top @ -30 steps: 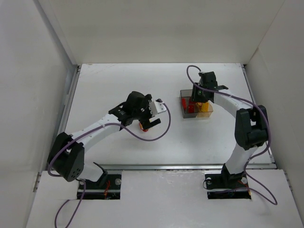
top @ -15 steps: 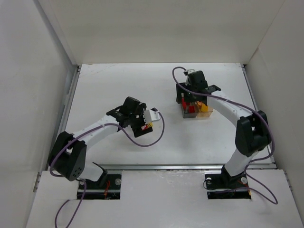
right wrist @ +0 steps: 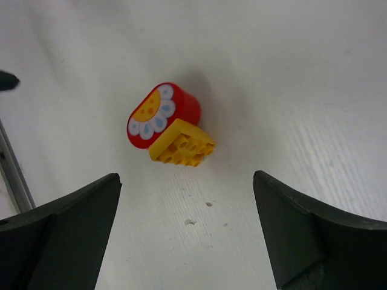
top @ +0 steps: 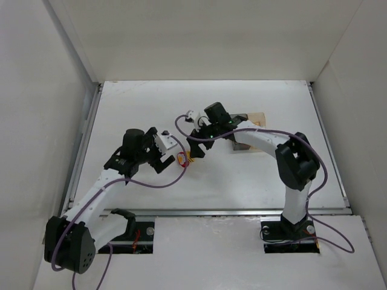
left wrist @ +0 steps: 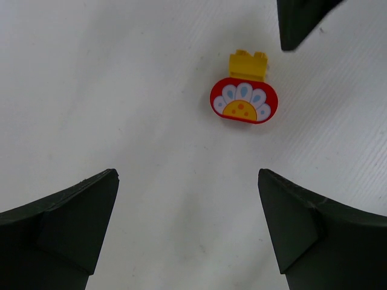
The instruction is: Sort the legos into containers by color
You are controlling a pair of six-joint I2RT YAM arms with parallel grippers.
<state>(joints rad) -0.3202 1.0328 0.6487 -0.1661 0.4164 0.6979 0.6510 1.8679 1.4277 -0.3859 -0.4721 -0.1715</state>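
Wide white table (top: 139,109) under me, and my left gripper (left wrist: 187,176) hangs with its jaws spread far apart, holding nothing, while my right gripper (right wrist: 186,178) is spread just as wide, both looking down at the same spot in the middle of the top view. The joined see-through plastic boxes (top: 256,116) sit right of centre, mostly hidden behind my right arm (top: 260,139), only parts of the grey and amber boxes showing. And there, well apart from the boxes, the red rounded brick with the white petal face (left wrist: 243,101) lies on the table touching the small yellow brick (left wrist: 248,64).
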